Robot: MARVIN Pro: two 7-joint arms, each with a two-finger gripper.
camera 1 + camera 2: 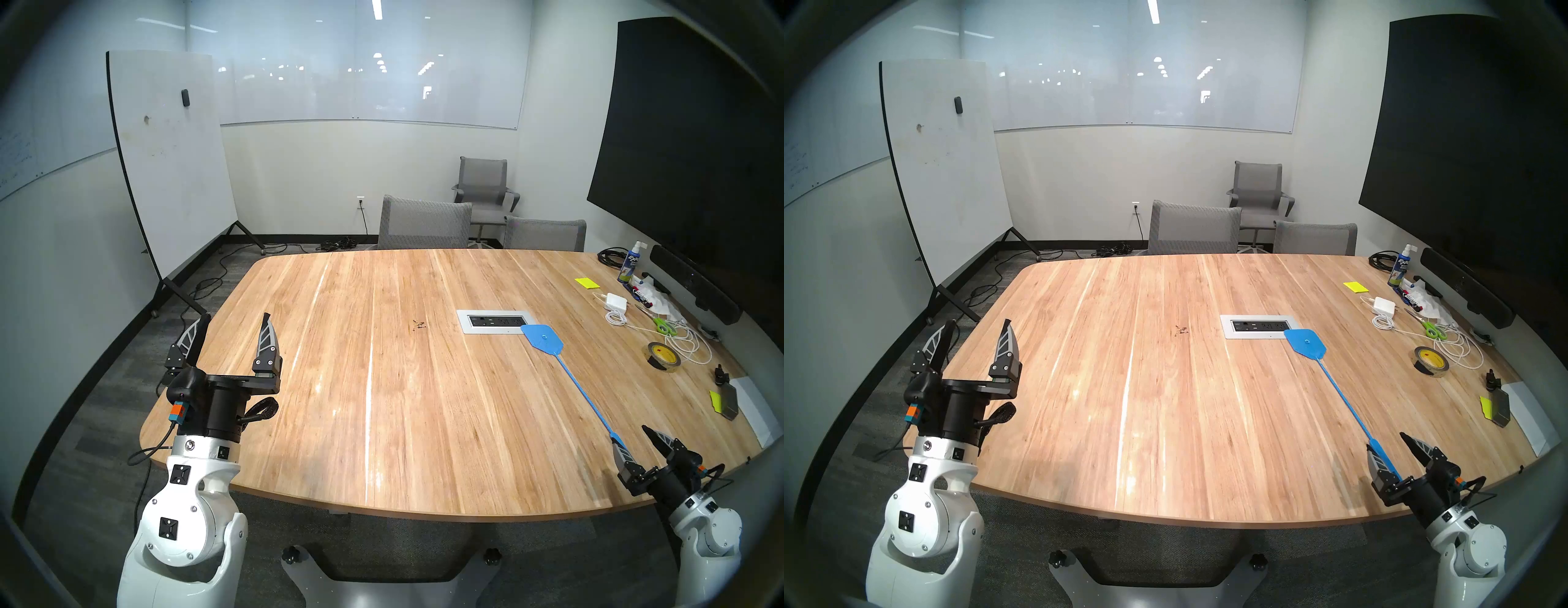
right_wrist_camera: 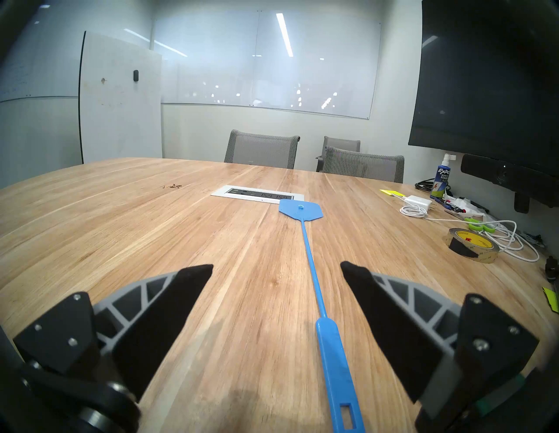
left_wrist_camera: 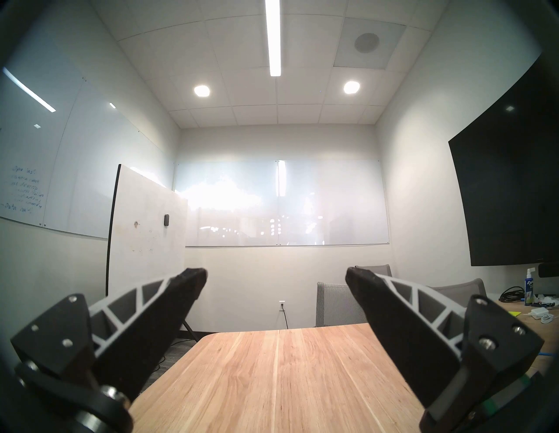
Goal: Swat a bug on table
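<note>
The bug is a tiny dark speck cluster on the light wooden table, left of the white-framed outlet panel; it also shows in the right wrist view. A blue fly swatter lies flat on the table, its head beside the panel and its handle running back between my right gripper's fingers. My right gripper is open around the handle end, not closed on it. My left gripper is open and empty above the table's left edge.
Clutter lies at the table's right: a tape roll, white cables and charger, green scissors, a spray bottle, sticky notes. Grey chairs stand at the far edge, a whiteboard to the left, a black screen to the right.
</note>
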